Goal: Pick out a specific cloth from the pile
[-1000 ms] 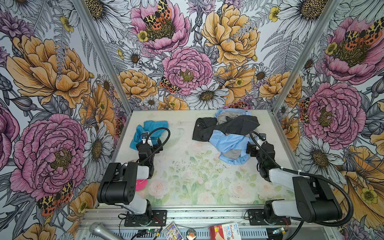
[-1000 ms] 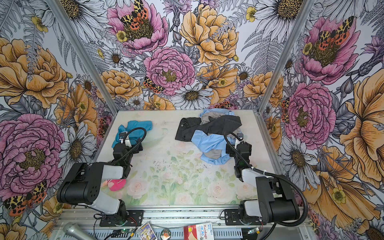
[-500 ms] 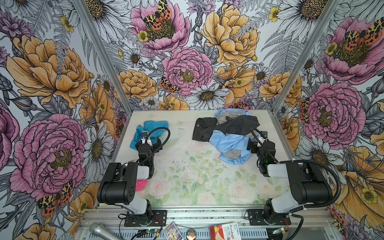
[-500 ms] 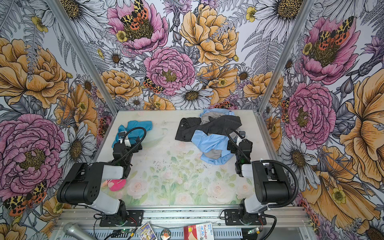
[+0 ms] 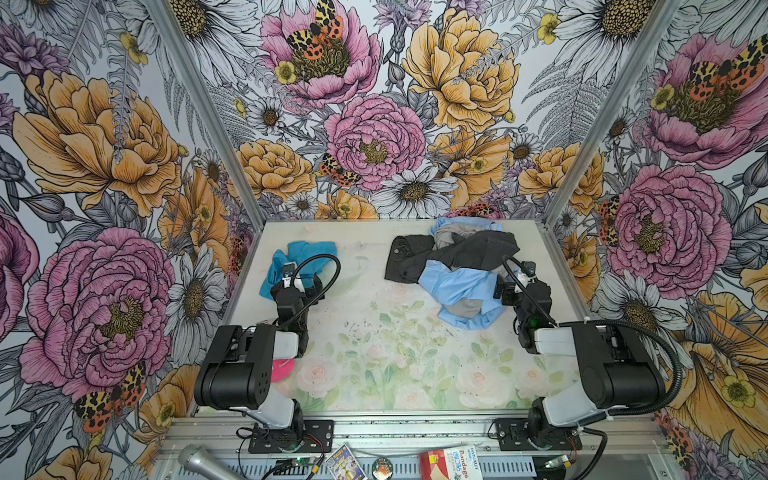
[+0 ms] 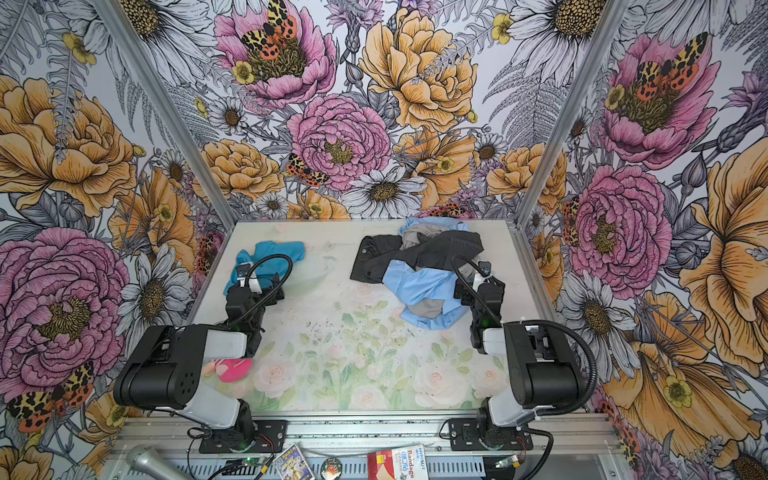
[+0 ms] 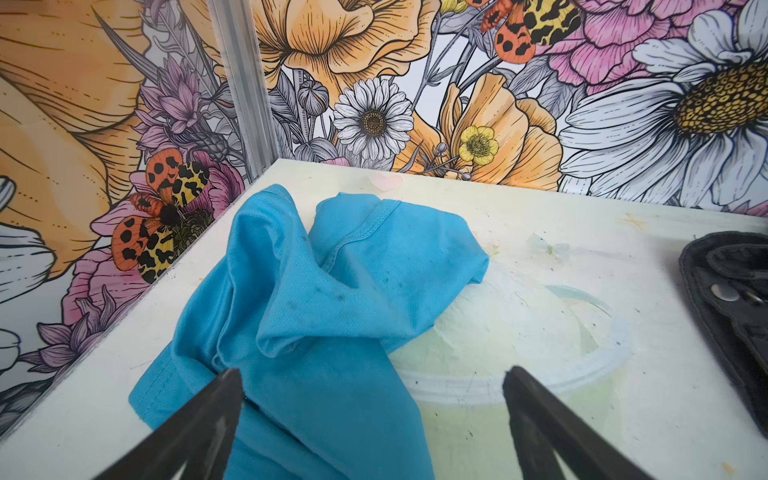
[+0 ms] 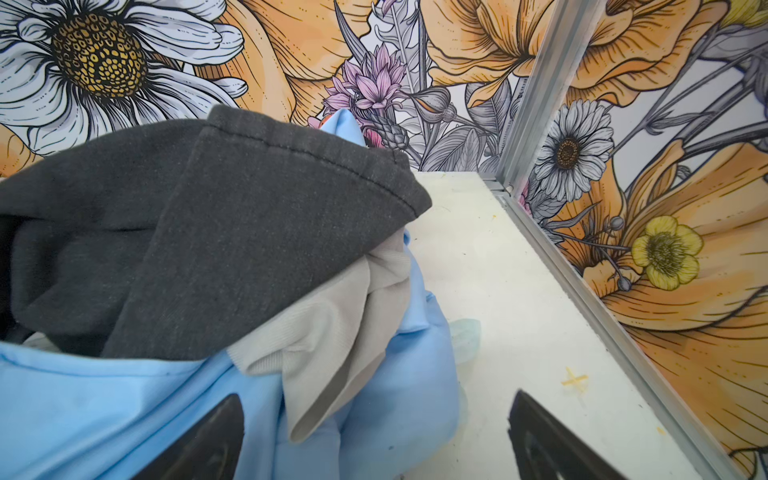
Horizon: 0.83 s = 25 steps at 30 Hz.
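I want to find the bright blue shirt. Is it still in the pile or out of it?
Out. The cloth lies crumpled alone by the left wall, bare table between it and the pile.

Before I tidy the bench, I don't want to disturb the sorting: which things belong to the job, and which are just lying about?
Job:
- turquoise cloth, lying apart, back left
- clothes pile, back right
- left pincer, open, at the cloth
- right pincer, open, at the pile

Lying about:
- pink thing
- microphone
- bandage box
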### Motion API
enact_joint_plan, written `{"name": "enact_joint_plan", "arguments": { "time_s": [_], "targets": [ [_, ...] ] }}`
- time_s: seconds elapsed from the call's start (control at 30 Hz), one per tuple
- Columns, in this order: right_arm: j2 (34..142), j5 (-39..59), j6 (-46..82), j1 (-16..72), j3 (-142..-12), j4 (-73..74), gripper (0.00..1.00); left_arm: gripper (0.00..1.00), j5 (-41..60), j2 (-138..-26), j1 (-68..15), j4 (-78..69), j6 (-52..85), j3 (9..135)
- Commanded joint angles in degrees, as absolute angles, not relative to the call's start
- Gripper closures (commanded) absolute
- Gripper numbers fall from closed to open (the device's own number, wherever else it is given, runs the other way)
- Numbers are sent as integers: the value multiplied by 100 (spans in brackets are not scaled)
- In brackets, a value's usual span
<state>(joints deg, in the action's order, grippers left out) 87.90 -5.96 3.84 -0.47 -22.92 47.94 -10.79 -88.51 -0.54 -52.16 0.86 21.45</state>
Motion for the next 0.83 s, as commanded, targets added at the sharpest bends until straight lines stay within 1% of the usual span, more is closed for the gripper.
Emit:
{"name": "enact_joint_plan", "arguments": {
  "time_s": [0.0, 0.8],
  "targets": [
    [8812, -571, 456, -85, -2251, 4985, 0, 1, -1160, -8866, -79, -5375, 10, 2160],
    [8811, -567, 455, -88, -2258, 4983, 1, 1, -1087, -8868, -65, -5372, 3, 2154]
  ]
}}
